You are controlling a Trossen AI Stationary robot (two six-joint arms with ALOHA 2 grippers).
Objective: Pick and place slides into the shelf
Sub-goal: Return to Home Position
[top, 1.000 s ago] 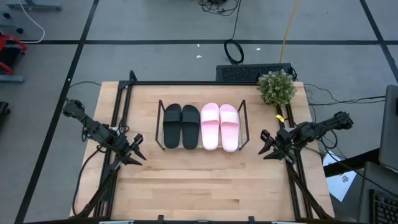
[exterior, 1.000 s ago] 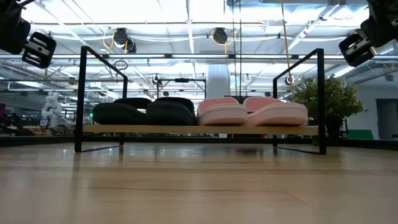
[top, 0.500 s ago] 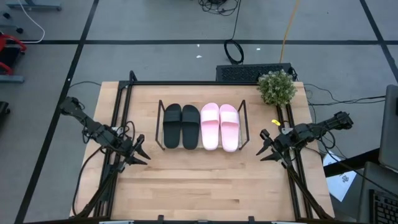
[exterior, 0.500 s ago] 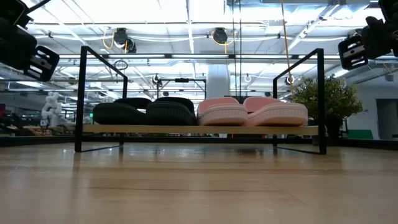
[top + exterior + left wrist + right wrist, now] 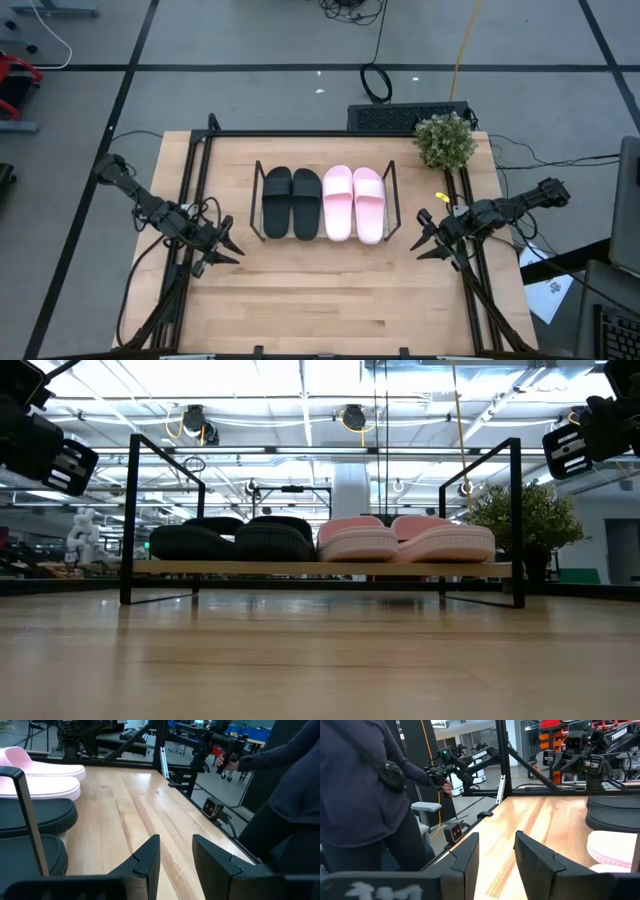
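Observation:
All the slides stand side by side on the shelf (image 5: 256, 200), soles down on its pale base: the black pair (image 5: 292, 203) on the left, the pink pair (image 5: 353, 204) on the right. The low view shows the black pair (image 5: 230, 540) and the pink pair (image 5: 405, 540) raised a little above the tabletop. My left gripper (image 5: 226, 247) hovers open off the shelf's left near corner, above the table (image 5: 62, 460). My right gripper (image 5: 421, 233) hovers open off the shelf's right side (image 5: 575, 445). Both wrist views show open, empty fingers (image 5: 175, 854) (image 5: 495, 849).
A potted plant (image 5: 445, 140) stands at the table's far right corner, with a black box (image 5: 405, 117) behind the far edge. Black table-frame rails (image 5: 190, 190) run along both sides. A person in dark clothes (image 5: 365, 795) stands beyond the table's near edge. Bare wood (image 5: 330, 290) lies in front of the shelf.
My left gripper has drifted a little toward the near edge and the shelf, and sunk slightly. My right gripper has sunk slightly. The slides and shelf have stayed put.

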